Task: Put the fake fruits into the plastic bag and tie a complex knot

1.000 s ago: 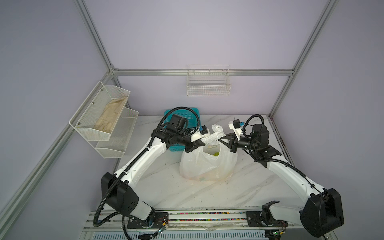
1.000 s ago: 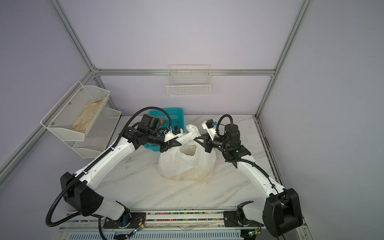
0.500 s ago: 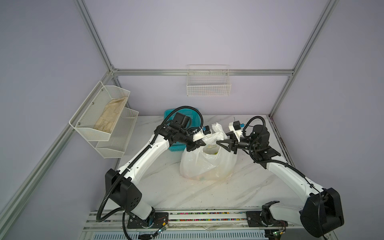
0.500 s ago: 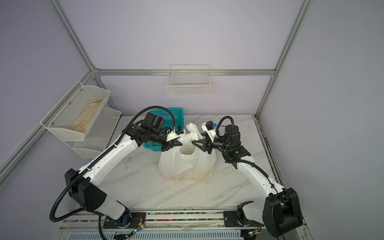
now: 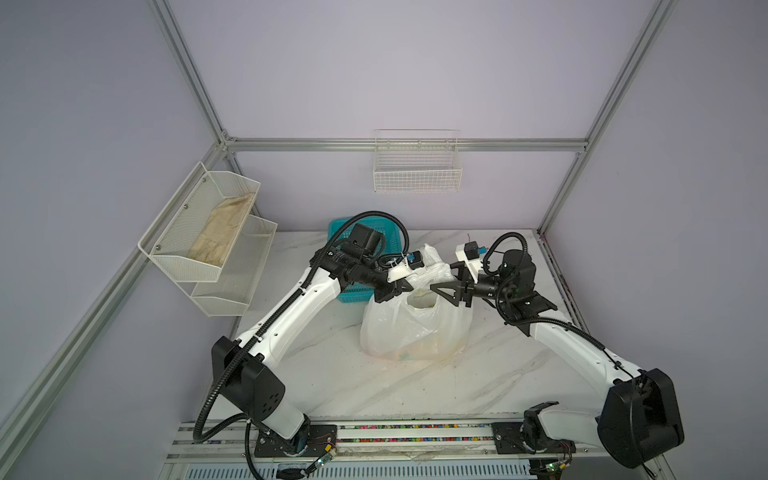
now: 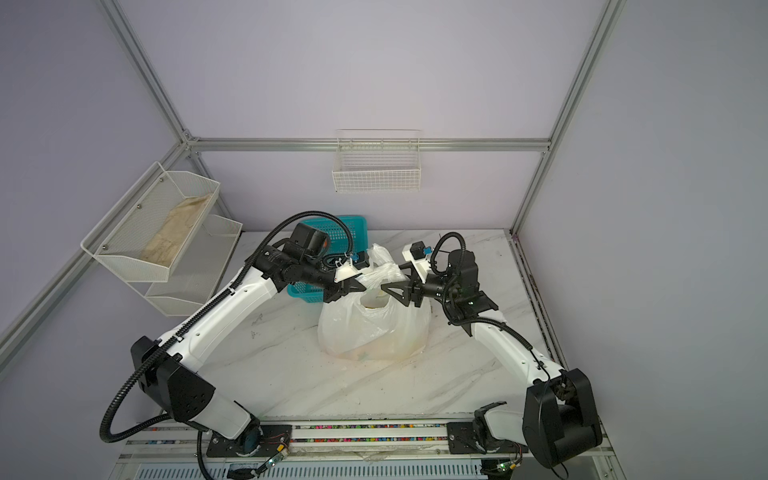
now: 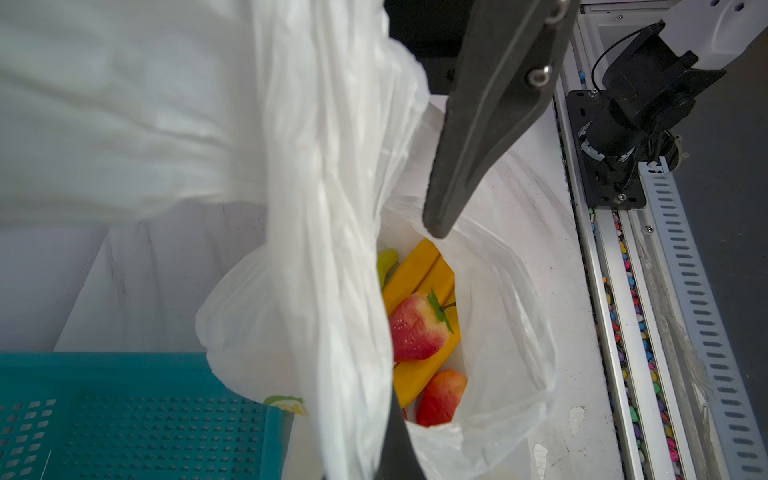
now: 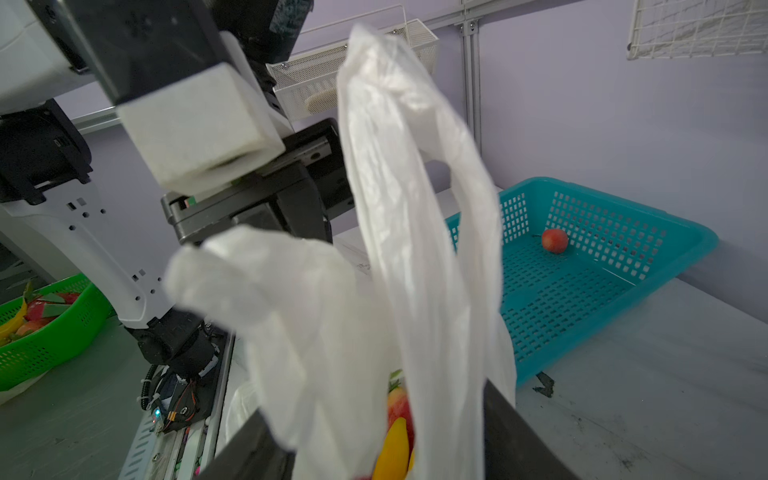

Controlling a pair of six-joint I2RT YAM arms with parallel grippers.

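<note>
On the table (image 5: pixel 374 386) the thin cloudy-white bag (image 5: pixel 415 332) slumps, mouth gaping over a yellow banana (image 7: pixel 415 268) and red strawberries (image 7: pixel 417 328), handles (image 8: pixel 395 166) upright where the left gripper (image 5: pixel 400 289) clamps one and the right gripper (image 5: pixel 443 294) stands jaws spread, teal basket (image 5: pixel 347 296) just behind.

We see a teal basket (image 6: pixel 360 235) at the back edge of the marble bench (image 5: pixel 415 386), a wire basket (image 5: pixel 417 176) on the rear wall, a beige cloth (image 5: pixel 220 230) in a mesh shelf (image 5: pixel 199 253).
</note>
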